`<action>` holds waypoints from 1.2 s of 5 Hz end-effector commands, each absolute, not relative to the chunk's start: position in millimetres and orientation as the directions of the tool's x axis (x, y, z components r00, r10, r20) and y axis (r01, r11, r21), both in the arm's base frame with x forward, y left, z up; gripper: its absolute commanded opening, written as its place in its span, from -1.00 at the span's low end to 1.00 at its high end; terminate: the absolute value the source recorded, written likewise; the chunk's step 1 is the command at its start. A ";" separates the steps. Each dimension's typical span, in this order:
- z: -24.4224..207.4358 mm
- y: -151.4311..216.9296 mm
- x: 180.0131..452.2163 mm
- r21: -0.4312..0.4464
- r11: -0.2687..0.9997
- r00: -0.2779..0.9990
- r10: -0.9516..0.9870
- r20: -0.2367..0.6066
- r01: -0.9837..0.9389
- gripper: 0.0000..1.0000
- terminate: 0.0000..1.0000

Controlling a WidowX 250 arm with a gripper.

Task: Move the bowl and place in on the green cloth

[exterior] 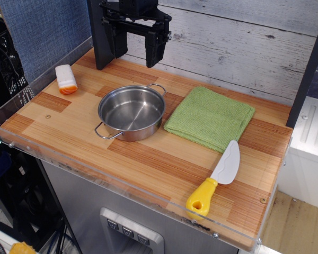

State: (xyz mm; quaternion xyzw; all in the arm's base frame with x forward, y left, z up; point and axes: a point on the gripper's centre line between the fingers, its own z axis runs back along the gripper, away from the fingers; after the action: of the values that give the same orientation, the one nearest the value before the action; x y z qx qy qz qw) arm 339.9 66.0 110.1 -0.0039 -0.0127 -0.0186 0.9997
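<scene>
The bowl (131, 112) is a shallow shiny steel pot with two wire loop handles. It sits empty on the wooden table, left of centre. The green cloth (210, 117) lies flat just to its right, nearly touching the bowl's rim. My gripper (136, 50) hangs high at the back of the table, above and behind the bowl. Its two black fingers are spread apart and hold nothing.
A toy knife (217, 179) with a yellow handle and white blade lies at the front right, its tip near the cloth. A white and orange block (66, 79) lies at the back left. A clear plastic rim (95, 168) edges the table front and left.
</scene>
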 end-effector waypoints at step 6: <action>44.4 41.7 294.7 0.052 0.992 0.986 -0.111 -0.124 0.118 1.00 -1.00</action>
State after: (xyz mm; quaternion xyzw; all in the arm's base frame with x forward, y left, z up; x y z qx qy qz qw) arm 290.1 38.7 30.0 0.0248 0.0851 -0.0600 0.9943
